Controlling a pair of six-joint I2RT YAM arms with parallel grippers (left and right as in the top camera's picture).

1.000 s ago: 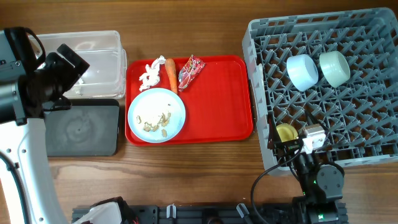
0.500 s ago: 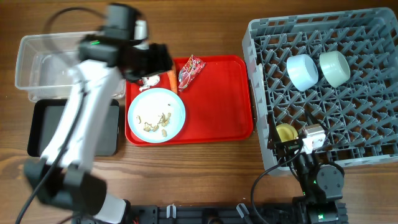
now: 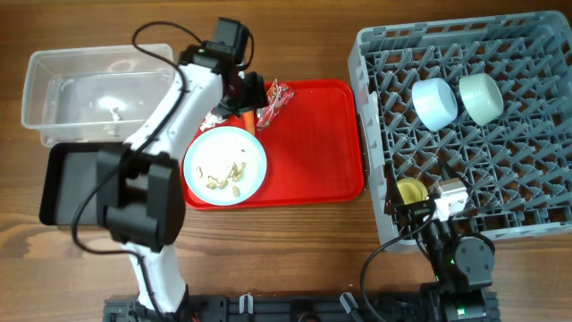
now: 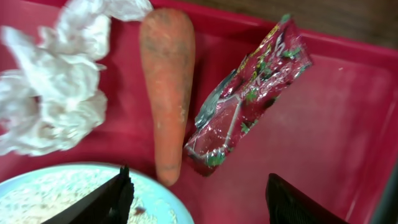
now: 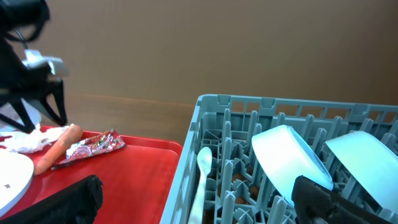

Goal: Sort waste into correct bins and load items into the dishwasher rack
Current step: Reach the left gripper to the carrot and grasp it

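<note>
Wide wooden tabletop (image 3: pixel 295 255), and here's the big move: the left arm (image 3: pixel 174 103), parked at the far left of the frame over the bins a second ago, has swung across to the upper left corner of the red serving tray (image 3: pixel 313 143).

The grey dishwasher rack (image 3: pixel 527 152) fills the right side. It already carries the white-blue bowl (image 3: pixel 435 103) and the pale green bowl (image 3: pixel 481 97) side by side near its top, and the small yellow cup (image 3: pixel 410 190) at its lower left edge. In the right wrist view, the white plastic spoon (image 5: pixel 202 171) stands just inside the near wall. Nothing there has shifted.

The clear tub (image 3: pixel 36 67) sits at upper left, with the black tray (image 3: pixel 67 179) just below it. The pale blue plate (image 3: pixel 201 148) lies at the red tray's lower left, beige scraps (image 3: pixel 225 177) still on it.

Above the plate lies the carrot (image 4: pixel 166 93), with the red wrapper (image 4: pixel 249 93) just right of it and the crumpled tissue (image 4: pixel 56 93) to its left.

The left fingers (image 4: pixel 109 205) are spread wide and hold nothing, straddling the wrapper's lower end and the carrot's tip. The right fingers (image 5: pixel 68 199), at lower right by the cup, are splayed, empty and unmoved.

My read: the dishes are nearly loaded, bar the plate. Waste sorting is up now, and the wrapper or the carrot looks like the pick.
</note>
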